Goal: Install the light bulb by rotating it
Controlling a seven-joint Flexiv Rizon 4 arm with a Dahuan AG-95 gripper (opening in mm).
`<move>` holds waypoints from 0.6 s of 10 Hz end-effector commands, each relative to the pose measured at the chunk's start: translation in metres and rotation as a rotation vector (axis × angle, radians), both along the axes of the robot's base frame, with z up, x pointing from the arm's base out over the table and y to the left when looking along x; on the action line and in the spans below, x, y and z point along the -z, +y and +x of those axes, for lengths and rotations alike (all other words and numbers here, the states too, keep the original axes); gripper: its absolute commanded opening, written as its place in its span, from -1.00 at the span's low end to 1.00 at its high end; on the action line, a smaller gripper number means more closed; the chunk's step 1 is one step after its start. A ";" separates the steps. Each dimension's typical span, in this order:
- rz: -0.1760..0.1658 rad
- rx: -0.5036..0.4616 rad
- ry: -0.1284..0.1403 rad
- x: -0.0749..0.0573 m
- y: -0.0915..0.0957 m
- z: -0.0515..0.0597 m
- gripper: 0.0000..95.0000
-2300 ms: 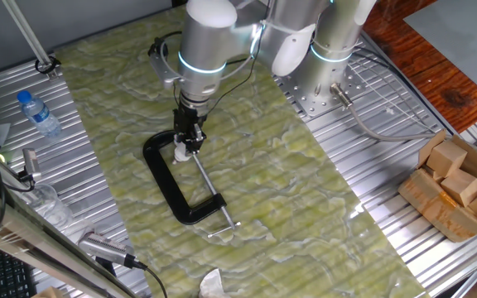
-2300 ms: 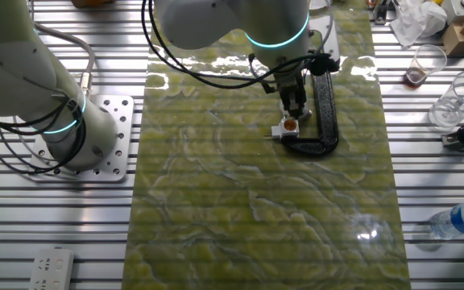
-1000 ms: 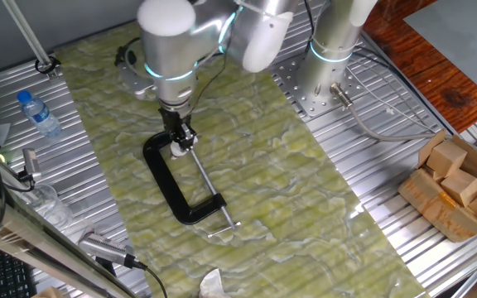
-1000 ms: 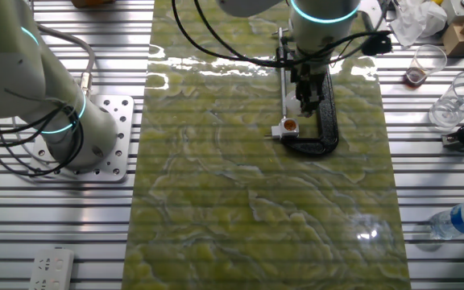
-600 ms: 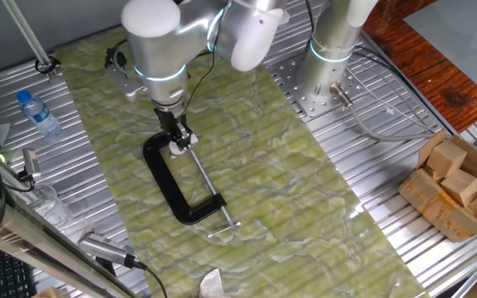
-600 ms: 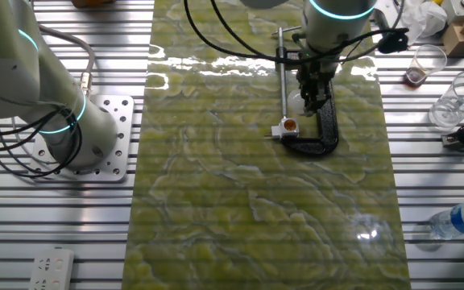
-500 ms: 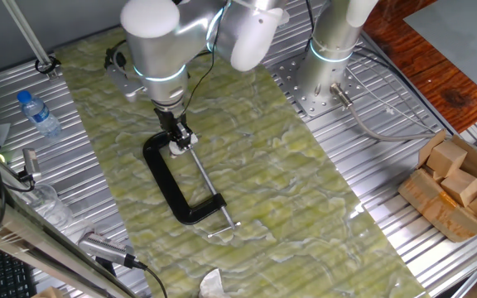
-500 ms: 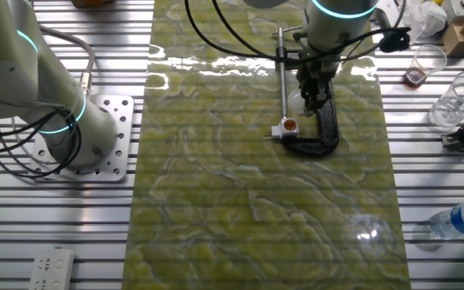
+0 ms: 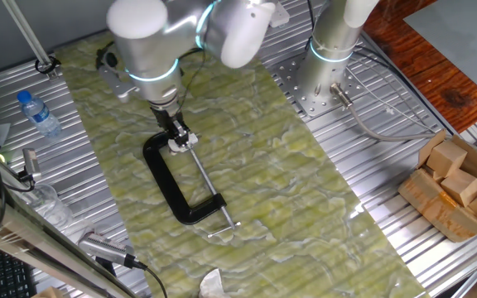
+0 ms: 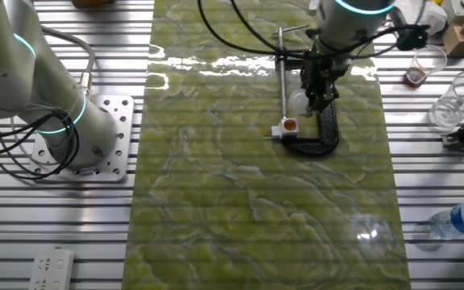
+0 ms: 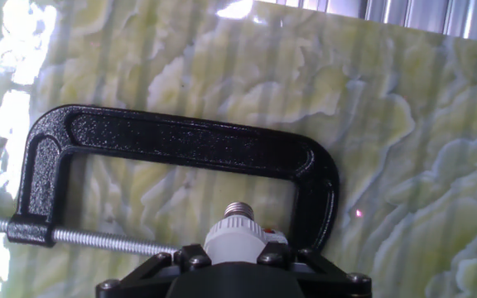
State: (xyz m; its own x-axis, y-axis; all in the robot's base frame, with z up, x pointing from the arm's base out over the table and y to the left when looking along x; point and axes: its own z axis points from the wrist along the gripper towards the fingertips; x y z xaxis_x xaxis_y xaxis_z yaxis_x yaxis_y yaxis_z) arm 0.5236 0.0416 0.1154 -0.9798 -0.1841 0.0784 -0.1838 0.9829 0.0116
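My gripper [image 11: 237, 253] is shut on the white light bulb [image 11: 237, 235]. Its metal thread points away from the hand, toward the black C-clamp [image 11: 180, 136]. In the other fixed view the gripper [image 10: 316, 97] holds the bulb [image 10: 299, 101] inside the clamp's bow [image 10: 326, 121], a little apart from a small white piece with an orange mark [image 10: 287, 126] at the clamp's end. In one fixed view the tilted gripper [image 9: 178, 139] hangs over the clamp's upper end [image 9: 166, 184]. The clamp's long steel screw [image 9: 209, 186] lies flat on the green mat.
A water bottle [image 9: 38, 113] lies at the mat's left edge. A box of wooden blocks [image 9: 458, 186] stands at the right. A plastic cup [image 10: 427, 63] and the arm's base plate [image 10: 107, 137] stand beside the mat.
The arm has swung left in one fixed view. The gripper has moved off the orange-marked piece toward the clamp's back, with the bulb in it. The clamp has not moved.
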 end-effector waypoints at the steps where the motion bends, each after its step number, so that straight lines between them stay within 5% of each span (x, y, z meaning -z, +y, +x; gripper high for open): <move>1: -0.002 -0.002 0.035 -0.006 -0.003 -0.003 -1.00; 6: 0.005 -0.025 0.062 -0.011 -0.016 -0.011 -1.00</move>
State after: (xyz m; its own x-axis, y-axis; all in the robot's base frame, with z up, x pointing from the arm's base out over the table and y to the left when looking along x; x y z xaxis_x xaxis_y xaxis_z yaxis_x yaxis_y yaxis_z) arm 0.5105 0.0235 0.1253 -0.9680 -0.2097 0.1377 -0.2080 0.9778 0.0266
